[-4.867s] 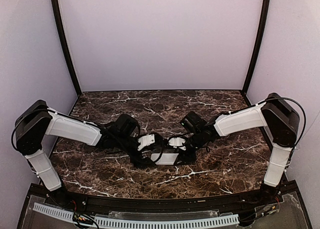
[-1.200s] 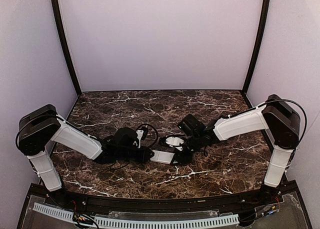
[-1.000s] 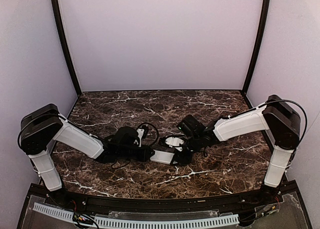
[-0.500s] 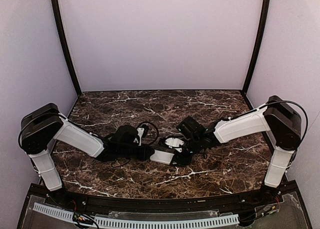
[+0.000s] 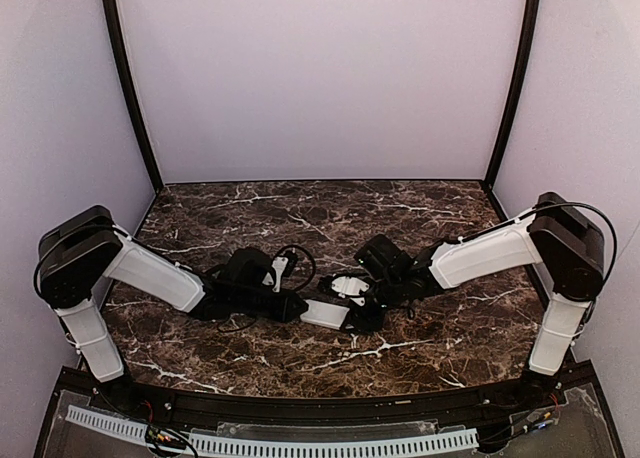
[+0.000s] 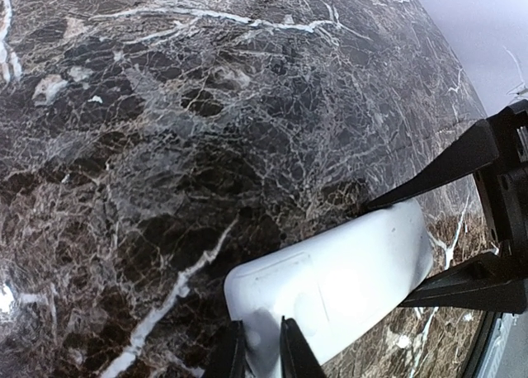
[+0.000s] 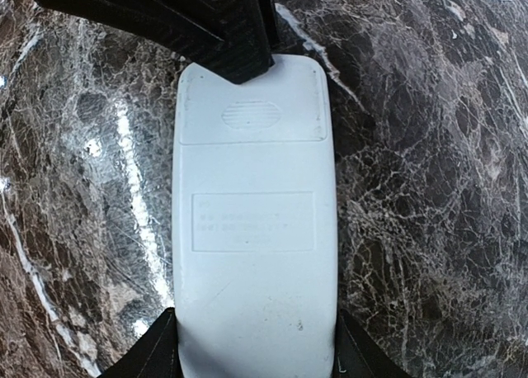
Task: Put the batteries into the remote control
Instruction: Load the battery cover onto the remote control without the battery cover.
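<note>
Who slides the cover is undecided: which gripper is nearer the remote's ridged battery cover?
Left. The left gripper presses on the remote at its battery cover end; the right gripper holds the opposite end.

Dark marble table (image 5: 420, 348), pale lilac walls (image 5: 320, 78), black posts (image 5: 125, 78)

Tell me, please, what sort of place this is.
Probably a robot test booth: plain pale walls enclose a marble-patterned table, with a left arm and right arm bolted at its near edge, the right one holding a white remote control.
</note>
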